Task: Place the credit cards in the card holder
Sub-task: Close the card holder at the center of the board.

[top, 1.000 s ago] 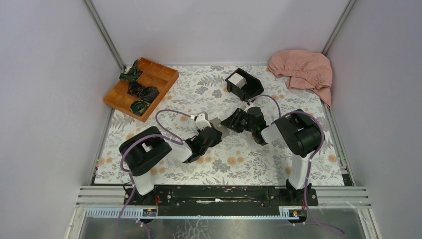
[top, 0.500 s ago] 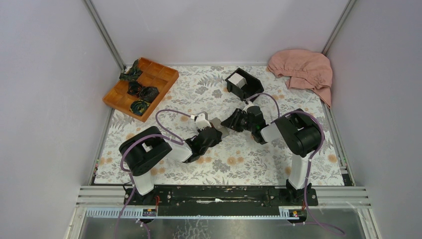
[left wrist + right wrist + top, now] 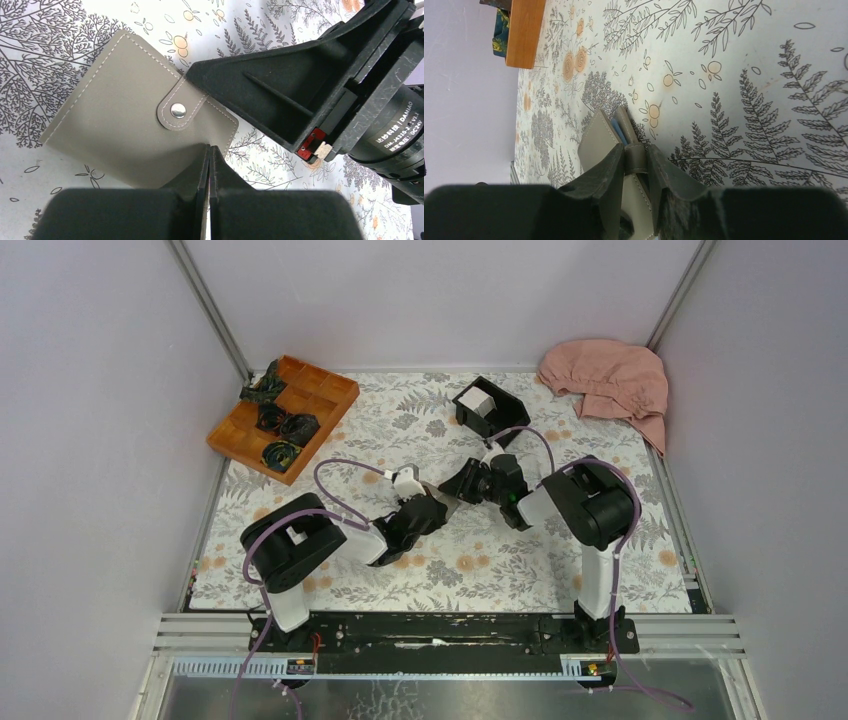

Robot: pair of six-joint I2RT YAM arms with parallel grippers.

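1. The card holder (image 3: 125, 120) lies near the middle of the flower-printed table cover (image 3: 500, 560), between the two arms. It is folded shut, grey side up, with pale stitching along its edges.
2. A strap tab (image 3: 194, 99) crosses its edge and is fastened by a round metal snap (image 3: 177, 110). Neither bears any writing.
3. The left gripper (image 3: 209, 152) has its jaws pressed together with a thin edge of the card holder between them. Its tips rest at the near edge of the card holder.
4. The right gripper (image 3: 634, 149) stands at a narrow gap with one finger on each side of the strap tab. Whether it pinches the tab, I cannot tell. In its wrist view a sliver of blue lining shows at the holder's edge.
5. The motor housing (image 3: 397, 122) on the right wrist carries white lettering. "DAMIAO" stands after some Chinese characters, with "DM-J4310-2" and "DC24V" beneath it. The rest is cut off.
6. The credit cards (image 3: 478, 400) sit as a white stack inside the black box (image 3: 508, 422) toward the far side, well apart from the card holder.
7. A wooden tray (image 3: 335, 390) with dark bundles sits at the far left and a pink cloth (image 3: 610, 375) at the far right. No writing can be read on either.
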